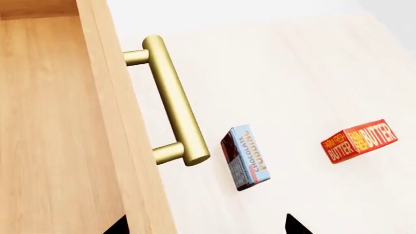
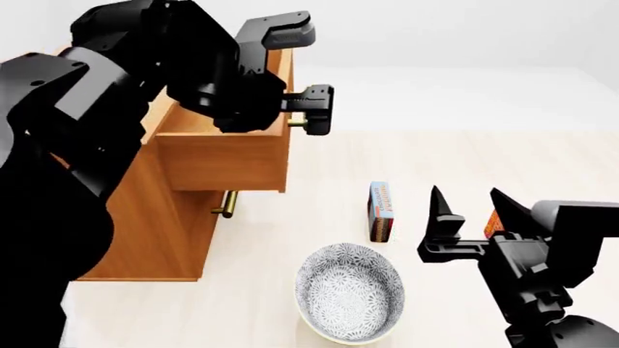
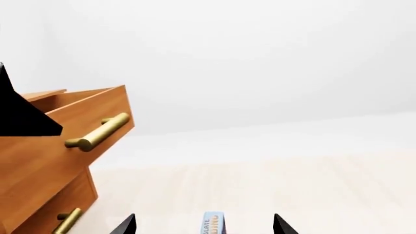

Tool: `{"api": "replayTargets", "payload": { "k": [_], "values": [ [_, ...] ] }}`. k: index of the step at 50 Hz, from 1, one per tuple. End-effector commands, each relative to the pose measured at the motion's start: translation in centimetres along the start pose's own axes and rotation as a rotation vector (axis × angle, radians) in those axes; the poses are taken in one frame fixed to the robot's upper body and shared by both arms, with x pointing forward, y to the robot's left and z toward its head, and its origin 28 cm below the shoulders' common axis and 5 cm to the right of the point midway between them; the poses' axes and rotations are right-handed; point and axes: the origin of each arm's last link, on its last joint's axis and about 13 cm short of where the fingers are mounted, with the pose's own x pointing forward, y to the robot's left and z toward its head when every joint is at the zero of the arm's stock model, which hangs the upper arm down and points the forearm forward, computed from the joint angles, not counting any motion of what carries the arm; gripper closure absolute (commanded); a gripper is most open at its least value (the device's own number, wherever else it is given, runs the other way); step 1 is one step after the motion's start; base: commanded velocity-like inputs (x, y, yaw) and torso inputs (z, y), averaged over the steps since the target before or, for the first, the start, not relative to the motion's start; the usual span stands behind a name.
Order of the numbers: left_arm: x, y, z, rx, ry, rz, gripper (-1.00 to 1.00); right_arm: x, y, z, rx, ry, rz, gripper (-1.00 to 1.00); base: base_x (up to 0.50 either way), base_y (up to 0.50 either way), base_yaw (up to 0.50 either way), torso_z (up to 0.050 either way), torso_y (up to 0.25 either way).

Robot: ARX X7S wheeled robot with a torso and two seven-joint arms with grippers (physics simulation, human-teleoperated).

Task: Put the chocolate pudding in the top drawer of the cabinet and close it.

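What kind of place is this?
Probably a simulated test scene, not a real room: a wooden cabinet, food boxes like the chocolate pudding and a bowl sit on a pale surface against blank white.

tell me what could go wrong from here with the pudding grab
1. The pudding stands on a narrow edge, so the open right end effector could tip it while closing in.
2. A butter box lies close by on the right arm's side and may get bumped.
3. The bowl sits just in front of the pudding, so a low approach could clip it.
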Motion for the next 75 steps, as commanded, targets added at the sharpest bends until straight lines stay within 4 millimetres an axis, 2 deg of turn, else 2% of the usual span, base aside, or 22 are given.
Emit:
{"api": "replayTargets", "payload": {
  "k": [1,21,58,69,75],
  "values": [
    [-0.4,-2.2,0.6,-0.024,-0.027,-0.130,-1.00,0.1,-0.2,-0.2,0.008,0.003,-0.003,-1.00,0.00,0.00,0.00,0.000,0.010],
    [0.9,-3.1,-0.3,-0.046,-0.013,-0.208,-1.00,0.4,-0.6,-0.8,0.029,0.013,-0.013,-1.00,0.00,0.00,0.00,0.000,0.000],
    [-0.8,-5.4,1.0,-0.052,-0.075,-0.450,-1.00,0.1,-0.8,-0.8,0.039,0.016,0.001,-1.00,0.00,0.00,0.00,0.000,0.001],
    [-0.7,-5.5,1.0,-0.049,-0.087,-0.478,-1.00,0.3,-0.7,-1.0,0.044,0.018,0.000,-1.00,0.00,0.00,0.00,0.000,0.001],
    [-0.7,-5.2,1.0,-0.040,-0.070,-0.393,-1.00,0.3,-0.7,-1.0,0.045,0.018,-0.001,-1.00,0.00,0.00,0.00,0.000,0.002]
  ]
}}
